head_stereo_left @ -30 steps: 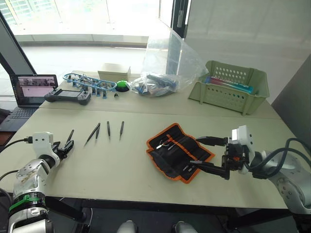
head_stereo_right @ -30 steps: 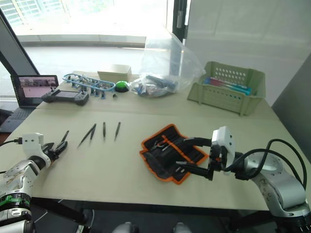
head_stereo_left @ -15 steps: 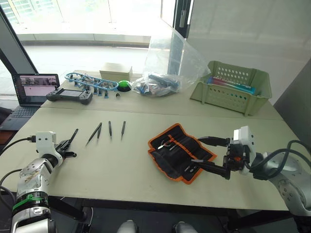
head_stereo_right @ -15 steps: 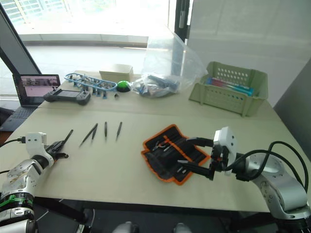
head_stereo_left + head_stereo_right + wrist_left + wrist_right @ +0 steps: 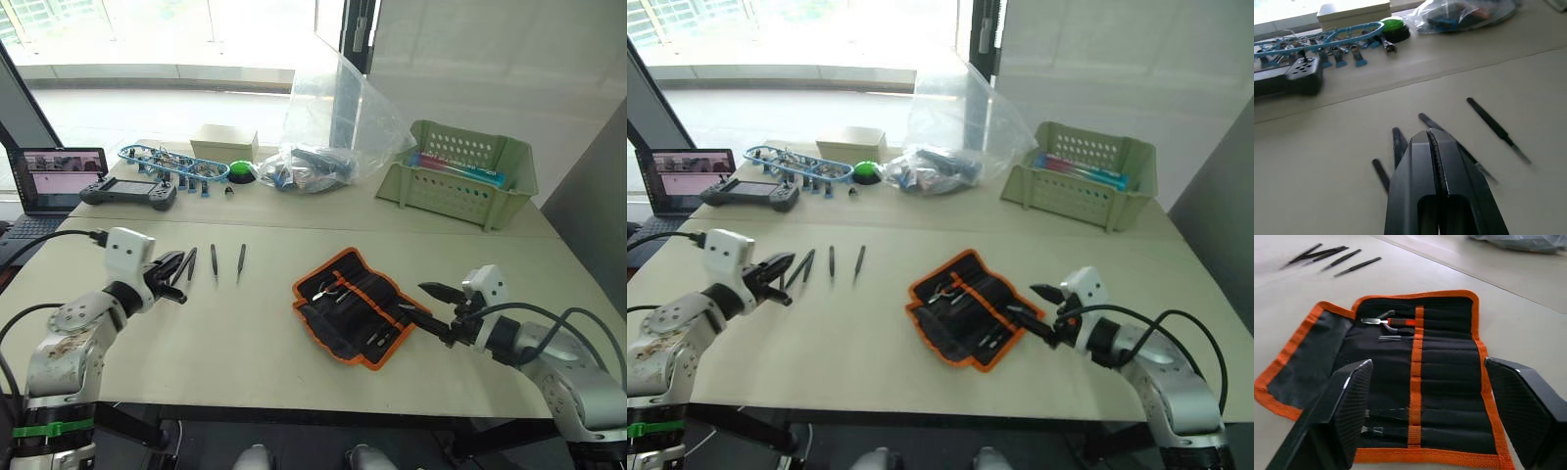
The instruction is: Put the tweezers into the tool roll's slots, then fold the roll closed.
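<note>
Tool roll (image 5: 361, 305) lies unfolded mid-tabletop (image 5: 265, 333), slots (image 5: 1415, 382) exposed, some already holding tools. Loose tweezers (image 5: 214, 262) lie in a row to its left. Left gripper (image 5: 1434, 142) clenched, empty, tips over the leftmost tweezers. Right gripper (image 5: 431, 308) spread wide, empty, beside the roll's right edge.

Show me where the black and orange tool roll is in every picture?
Left eye view: the tool roll lies open on the table, right of centre.
Right eye view: the same tool roll, near the middle.
Left wrist view: it is not in this picture.
Right wrist view: the roll lies spread between the right tool's two fingers.
Shared landmark: the loose tweezers lie beside it, seen in all four views.
</note>
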